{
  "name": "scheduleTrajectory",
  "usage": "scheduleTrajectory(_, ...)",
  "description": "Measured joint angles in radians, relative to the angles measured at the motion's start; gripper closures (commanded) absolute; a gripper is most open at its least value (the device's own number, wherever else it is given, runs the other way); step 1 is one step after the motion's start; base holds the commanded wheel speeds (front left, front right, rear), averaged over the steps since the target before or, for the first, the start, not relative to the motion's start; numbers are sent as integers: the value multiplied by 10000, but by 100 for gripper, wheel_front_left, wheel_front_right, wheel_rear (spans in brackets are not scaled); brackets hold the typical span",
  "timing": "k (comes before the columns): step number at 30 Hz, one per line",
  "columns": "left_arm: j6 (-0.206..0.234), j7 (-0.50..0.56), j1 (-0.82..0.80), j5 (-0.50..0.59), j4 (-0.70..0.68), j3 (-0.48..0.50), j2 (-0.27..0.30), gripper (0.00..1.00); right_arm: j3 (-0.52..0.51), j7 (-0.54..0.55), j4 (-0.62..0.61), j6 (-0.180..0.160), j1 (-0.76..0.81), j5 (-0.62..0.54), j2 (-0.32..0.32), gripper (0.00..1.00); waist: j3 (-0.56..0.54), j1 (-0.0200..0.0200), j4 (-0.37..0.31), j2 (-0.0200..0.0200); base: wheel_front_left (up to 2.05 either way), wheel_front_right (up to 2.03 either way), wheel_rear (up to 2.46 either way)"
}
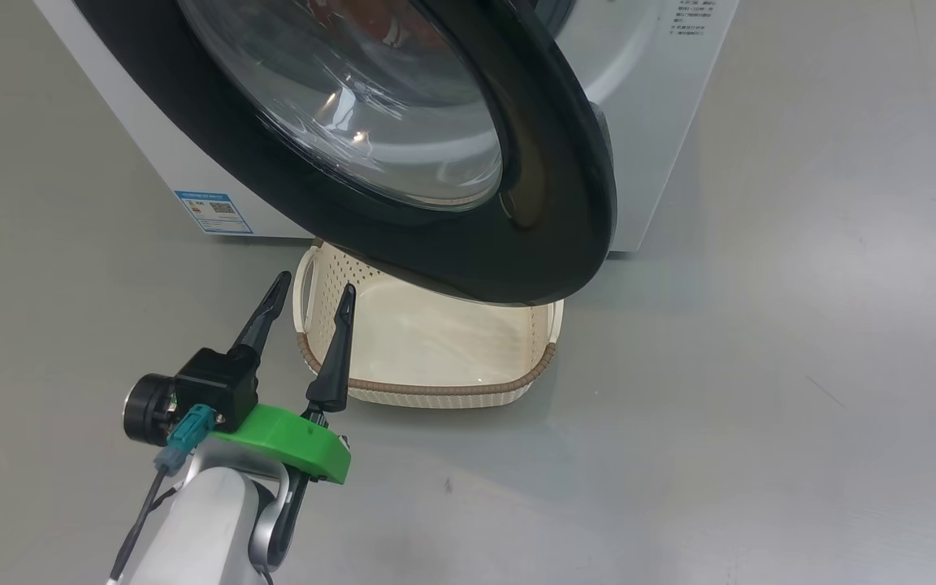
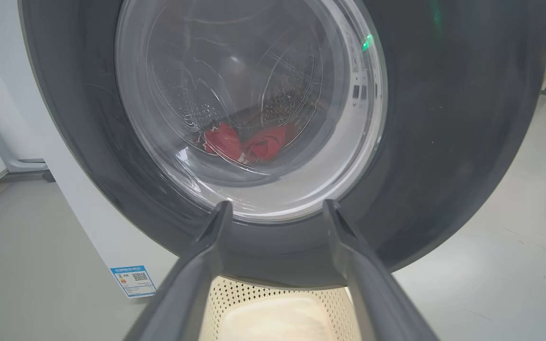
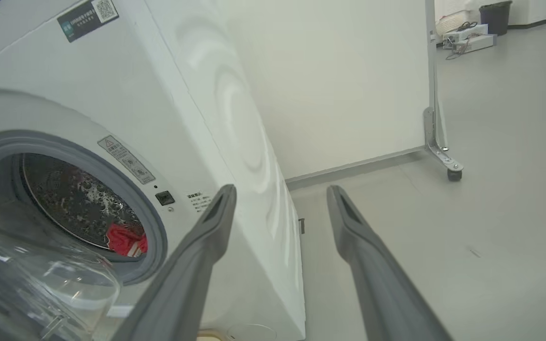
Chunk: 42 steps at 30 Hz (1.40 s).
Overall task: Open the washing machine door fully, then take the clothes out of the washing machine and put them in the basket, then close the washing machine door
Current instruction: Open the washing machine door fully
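The washing machine door is partly open. Its round black face fills the top middle of the head view, and its free edge swings out toward the lower right. Its low edge hangs over the back of the basket. The basket lies long side left to right on the floor, and its bare cream bottom shows. The red clothes lie low in the drum of the washing machine. The left gripper is spread wide at the basket's left rim, pinching nothing. The right gripper is spread too, beside the machine's right front corner. Wide grey floor lies to the right.
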Motion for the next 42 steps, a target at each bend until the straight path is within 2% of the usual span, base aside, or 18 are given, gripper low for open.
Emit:
scheduleTrajectory(7,-4,0,14,0,56,31,2,0,385,-1758,188,-35,454,-2439,-527,0,-48,0,-18,0,0,0,0)
scheduleTrajectory(8,-10,0,24,0,73,31,2,0,546,-2065,259,-247,549,-2755,-520,0,-71,0,-18,0,0,0,0)
scheduleTrajectory(12,-10,0,58,0,102,31,2,0,802,-2364,430,-500,777,-3085,-337,0,-106,0,-13,0,0,0,0)
scheduleTrajectory(18,-12,0,171,0,117,31,2,0,1254,-2366,679,-986,1312,-3473,366,0,-169,0,-1,0,0,0,0)
scheduleTrajectory(26,-10,0,177,2,117,102,2,0,1377,-2366,732,-1346,1628,-3716,878,0,-189,0,-46,0,0,0,0)
scheduleTrajectory(36,-10,0,243,2,192,203,8,0,1463,-2368,767,-1615,2100,-3914,1413,0,-319,0,-171,0,0,0,0)
scheduleTrajectory(42,-10,0,271,31,236,219,8,0,1490,-2370,570,-1618,2254,-4115,1613,0,-369,0,-247,0,0,0,0)
